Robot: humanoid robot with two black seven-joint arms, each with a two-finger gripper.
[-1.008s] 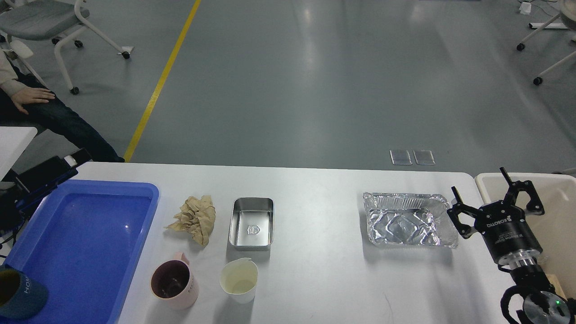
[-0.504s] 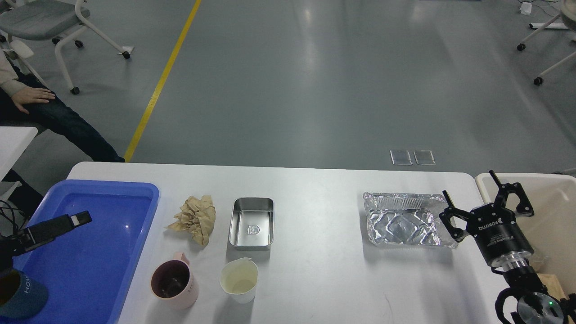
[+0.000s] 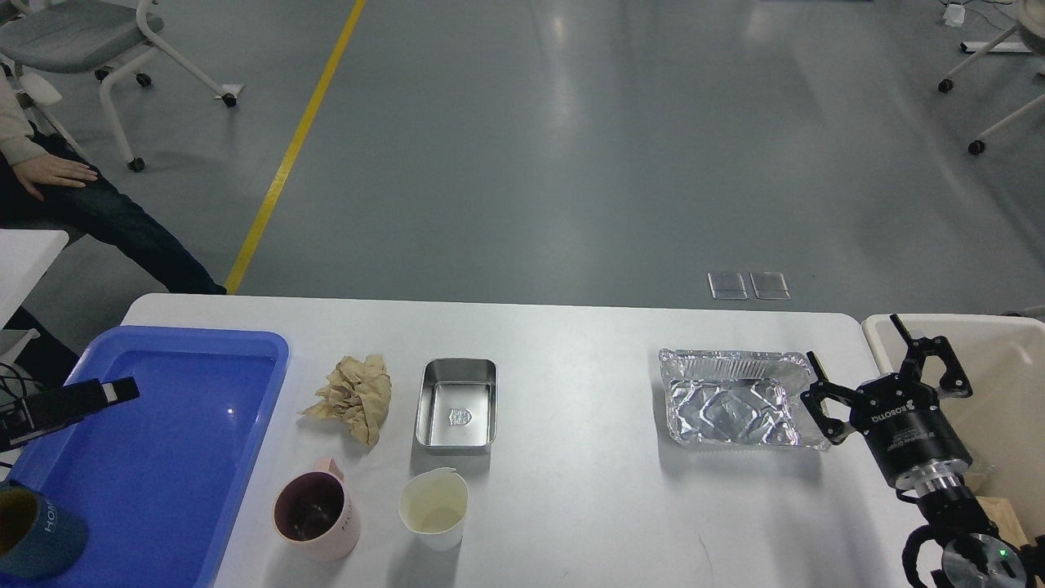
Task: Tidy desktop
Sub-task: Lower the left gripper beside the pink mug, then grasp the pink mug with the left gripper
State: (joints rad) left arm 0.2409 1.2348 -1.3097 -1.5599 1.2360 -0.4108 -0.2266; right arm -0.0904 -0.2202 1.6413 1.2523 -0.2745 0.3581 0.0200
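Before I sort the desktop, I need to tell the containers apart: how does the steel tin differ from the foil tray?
The steel tin is smaller, smooth and rigid-looking, with rounded corners; the foil tray is larger, crinkled and bent at its rim. The tin's long side runs front to back, the tray's left to right. The tray sits nearer my right pincer. Both are silver, rectangular and look empty.

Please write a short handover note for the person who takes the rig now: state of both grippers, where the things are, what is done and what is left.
Right gripper: open, empty, at the right end of the foil tray, beside the cream bin.
Left gripper: over the blue tray; open or shut cannot be told.
On the desktop: crumpled paper, metal tin, pink mug, white cup, foil tray.
Done: a blue cup lies in the blue tray.
Left: those five items; likely foil tray first.
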